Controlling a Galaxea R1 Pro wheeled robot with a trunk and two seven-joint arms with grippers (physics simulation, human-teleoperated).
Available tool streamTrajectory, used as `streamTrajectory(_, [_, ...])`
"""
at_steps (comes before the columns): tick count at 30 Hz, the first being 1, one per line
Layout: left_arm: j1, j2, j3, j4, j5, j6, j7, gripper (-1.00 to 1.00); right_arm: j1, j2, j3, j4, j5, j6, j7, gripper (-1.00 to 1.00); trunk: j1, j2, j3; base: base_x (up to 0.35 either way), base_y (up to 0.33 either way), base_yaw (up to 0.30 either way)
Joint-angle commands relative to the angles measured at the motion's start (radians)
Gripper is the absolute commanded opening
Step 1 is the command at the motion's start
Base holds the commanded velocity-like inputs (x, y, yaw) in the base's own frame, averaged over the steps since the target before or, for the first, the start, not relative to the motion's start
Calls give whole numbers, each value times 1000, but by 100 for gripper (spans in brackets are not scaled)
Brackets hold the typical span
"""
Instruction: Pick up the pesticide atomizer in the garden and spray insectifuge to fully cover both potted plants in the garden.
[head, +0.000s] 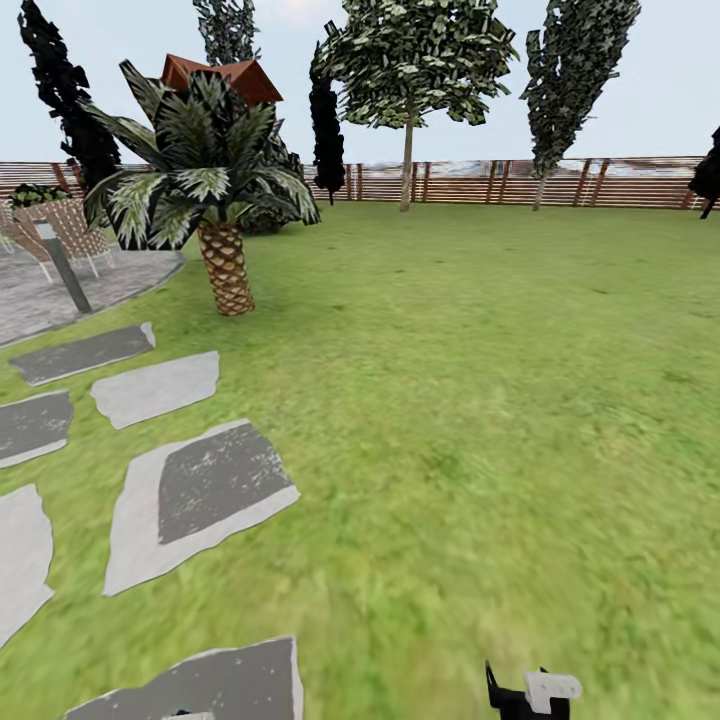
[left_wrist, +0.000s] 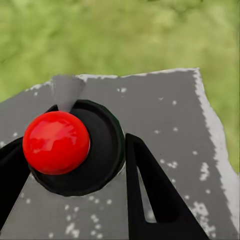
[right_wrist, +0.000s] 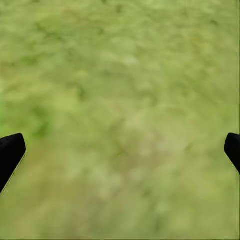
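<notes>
My left gripper (left_wrist: 75, 195) is closed around the atomizer (left_wrist: 75, 147), red cap between its fingers, over a stepping stone (left_wrist: 165, 115); right gripper (right_wrist: 120, 155) spread wide, empty, above lawn (head: 480, 400); pickup done, I judge, spraying remains.

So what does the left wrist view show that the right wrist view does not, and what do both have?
The left wrist view shows a red ball-shaped top on a round black object sitting between the left gripper's black fingers, above a grey stepping stone. The right wrist view has the right gripper's two black fingertips set far apart with nothing between them, over bare lawn. Both views share blurred green grass and black gripper fingers.
</notes>
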Motion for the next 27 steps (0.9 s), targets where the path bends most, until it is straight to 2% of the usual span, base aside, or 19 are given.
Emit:
streamTrajectory(1, [0,0,9,0,-1,-2,-8,-100,-1,0,-8,1,10,-3,0,100,0,0,-1,340,0,0])
streamTrajectory(27, [0,-1,7,0,-2,-1,-8,-100,-1,0,-8,1,10,-2,0,100,0,0,-1,340,0,0])
